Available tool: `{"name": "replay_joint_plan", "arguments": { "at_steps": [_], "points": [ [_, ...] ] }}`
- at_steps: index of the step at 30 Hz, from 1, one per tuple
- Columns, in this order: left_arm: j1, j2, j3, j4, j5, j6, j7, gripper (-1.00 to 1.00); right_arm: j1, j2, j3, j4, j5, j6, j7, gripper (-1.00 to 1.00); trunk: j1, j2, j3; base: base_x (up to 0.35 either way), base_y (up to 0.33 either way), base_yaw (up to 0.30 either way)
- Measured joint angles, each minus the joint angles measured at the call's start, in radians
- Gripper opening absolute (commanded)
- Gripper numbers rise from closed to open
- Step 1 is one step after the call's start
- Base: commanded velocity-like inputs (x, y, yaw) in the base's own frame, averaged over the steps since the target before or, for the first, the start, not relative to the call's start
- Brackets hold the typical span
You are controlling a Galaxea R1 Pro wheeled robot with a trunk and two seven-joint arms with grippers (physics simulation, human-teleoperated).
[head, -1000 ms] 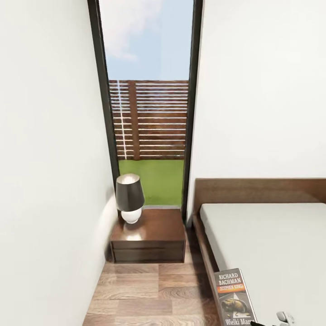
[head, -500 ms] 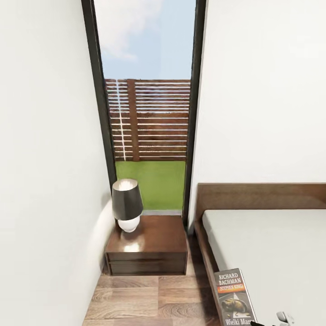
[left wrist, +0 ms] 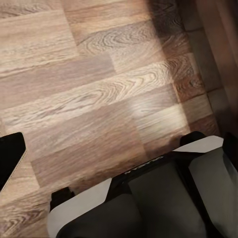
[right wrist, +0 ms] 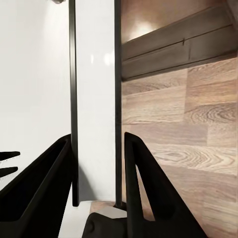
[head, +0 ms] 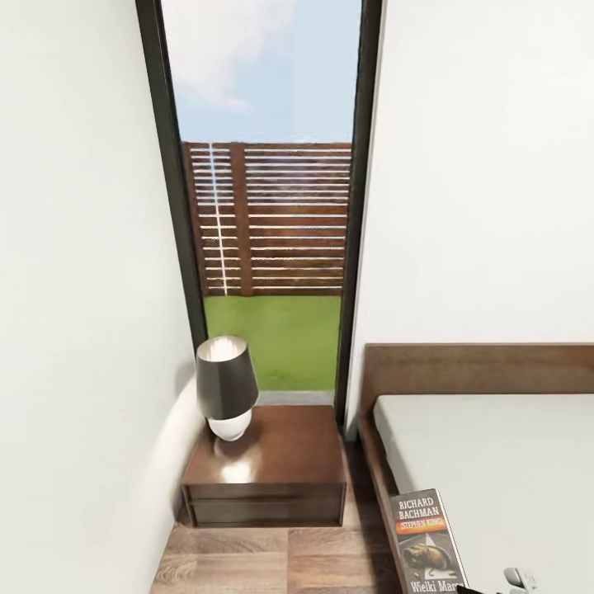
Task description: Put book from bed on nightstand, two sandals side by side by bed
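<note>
One book pinched edge-on in right gripper; bare floor strip between nightstand, bed

Right gripper — jaws closed edge-on around a thick book.

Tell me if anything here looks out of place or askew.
Only the book: it is held in the air over the floor, pinched between the right gripper's fingers. The lamp sits upright on the nightstand.
</note>
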Motion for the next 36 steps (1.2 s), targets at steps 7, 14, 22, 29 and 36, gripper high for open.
{"name": "replay_joint_plan", "arguments": {
  "at_steps": [7,14,22,29,36],
  "points": [
    [0.000,0.000,0.000,0.000,0.000,0.000,0.000,1.00,0.000,0.000,0.000,0.000,0.000,0.000,-0.001,-1.00,0.000,0.000,0.000,0.290,0.000,0.000],
    [0.000,0.000,0.000,0.000,0.000,0.000,0.000,1.00,0.000,0.000,0.000,0.000,0.000,0.000,-0.001,-1.00,0.000,0.000,0.000,0.275,0.000,0.000],
    [0.000,0.000,0.000,0.000,0.000,0.000,0.000,1.00,0.000,0.000,0.000,0.000,0.003,0.000,-0.002,-1.00,0.000,0.000,0.000,0.219,0.000,0.000],
    [0.000,0.000,0.000,0.000,0.000,0.000,0.000,1.00,0.000,0.000,0.000,0.000,0.004,0.000,-0.002,-1.00,0.000,0.000,0.000,0.196,0.000,0.000],
    [0.000,0.000,0.000,0.000,0.000,0.000,0.000,1.00,0.000,0.000,-0.005,0.000,0.003,0.000,-0.001,-1.00,0.001,0.000,0.000,0.038,0.000,0.000]
  ]
}}
